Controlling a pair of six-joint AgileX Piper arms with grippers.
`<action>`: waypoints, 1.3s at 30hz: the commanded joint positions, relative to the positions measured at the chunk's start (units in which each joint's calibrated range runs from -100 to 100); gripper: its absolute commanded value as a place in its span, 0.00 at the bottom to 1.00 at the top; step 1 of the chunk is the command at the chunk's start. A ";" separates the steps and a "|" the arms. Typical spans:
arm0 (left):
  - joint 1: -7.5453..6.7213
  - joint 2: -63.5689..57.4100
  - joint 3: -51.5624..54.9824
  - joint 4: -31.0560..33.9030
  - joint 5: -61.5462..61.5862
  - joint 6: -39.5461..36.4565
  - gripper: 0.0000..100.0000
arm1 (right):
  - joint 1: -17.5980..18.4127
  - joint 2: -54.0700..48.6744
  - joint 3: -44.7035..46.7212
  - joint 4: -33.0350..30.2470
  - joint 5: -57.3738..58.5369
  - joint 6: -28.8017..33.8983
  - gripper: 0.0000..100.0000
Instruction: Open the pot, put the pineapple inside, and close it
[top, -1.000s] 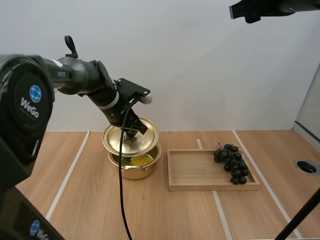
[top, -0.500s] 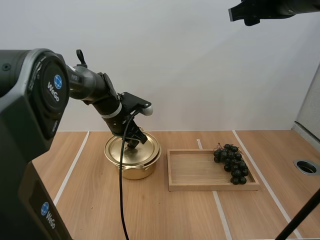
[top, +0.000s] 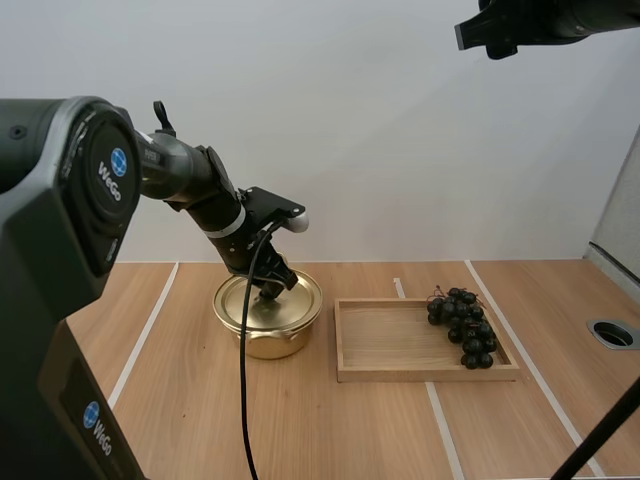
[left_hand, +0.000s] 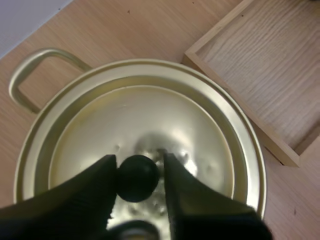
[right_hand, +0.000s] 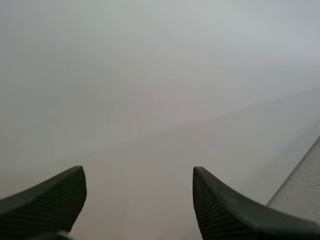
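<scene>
**Orientation.** The pot (top: 268, 338) stands upright on the table (top: 180, 400). Its lid (top: 250, 305) is seated level on the rim, with the knob (left_hand: 137, 179) pointing straight up. The pot is round and has no long axis. In the left wrist view you can see one loop handle (left_hand: 30, 75) sticking out sideways from the rim.

**Position against the fingers.** Your left gripper (top: 271, 291) comes down onto the centre of the lid. Its two fingers (left_hand: 90, 195) are opening around the knob on either side, with the knob sitting between the tips. Your right gripper (right_hand: 137, 172) is raised high over the right of the table, well apart from the pot. Its fingers are spread wide with nothing between them.

**Surroundings.** A wooden tray (top: 400, 345) lies just beside the pot on its right, long side running across the table. The near corner of the tray is close to the pot's rim but apart from it. A bunch of grapes (top: 463, 325) rests at the tray's right end. Nothing stands between the pot and the tray.
</scene>
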 joint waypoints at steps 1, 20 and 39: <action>-0.12 -0.05 -0.05 -0.62 1.83 0.56 0.88 | -0.21 -0.85 -0.54 -0.25 0.64 0.05 1.00; -0.12 -24.27 -25.45 -0.52 -9.16 -14.79 1.00 | -0.21 -1.86 6.25 10.91 -20.19 0.82 1.00; 6.66 -69.06 9.09 -0.72 -53.99 -23.58 1.00 | -0.11 -8.74 32.67 20.83 -42.48 0.79 1.00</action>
